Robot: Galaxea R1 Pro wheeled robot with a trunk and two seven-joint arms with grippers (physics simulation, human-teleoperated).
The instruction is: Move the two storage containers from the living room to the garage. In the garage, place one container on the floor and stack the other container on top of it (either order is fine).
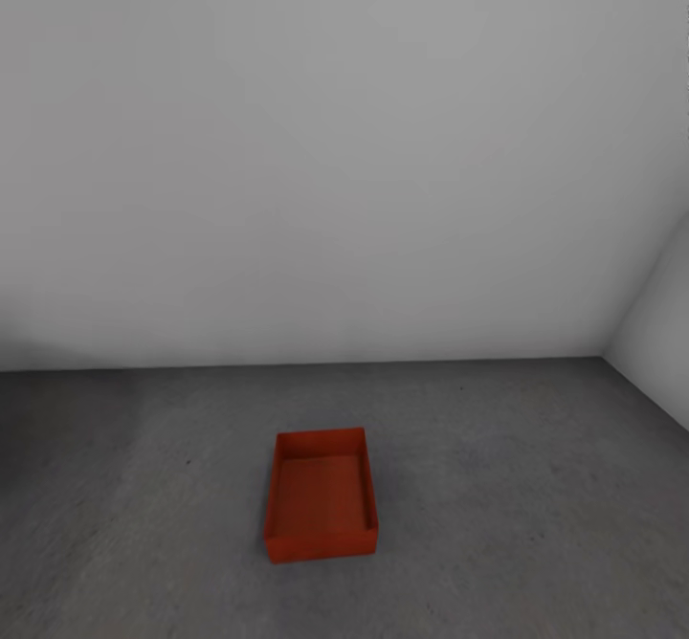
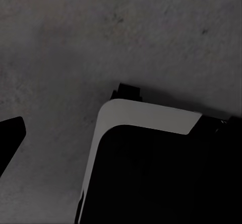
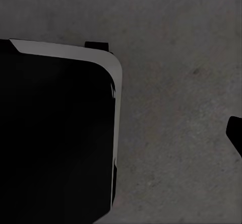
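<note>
Head view: one storage container [image 1: 321,495] sits on the garage floor [image 1: 536,486] ahead, nothing stacked on it yet. Wrist views show floor and my base; claw states I cannot tell.

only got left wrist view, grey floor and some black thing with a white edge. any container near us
observer: yes, head view has one orange-red container on the grey floor ahead, open side up.
operator: anything in it
observer: nothing loose inside; whether a second is nested in it i cannot tell.
operator: near the wall
observer: it stands apart from the white wall, bare floor between them.
</note>
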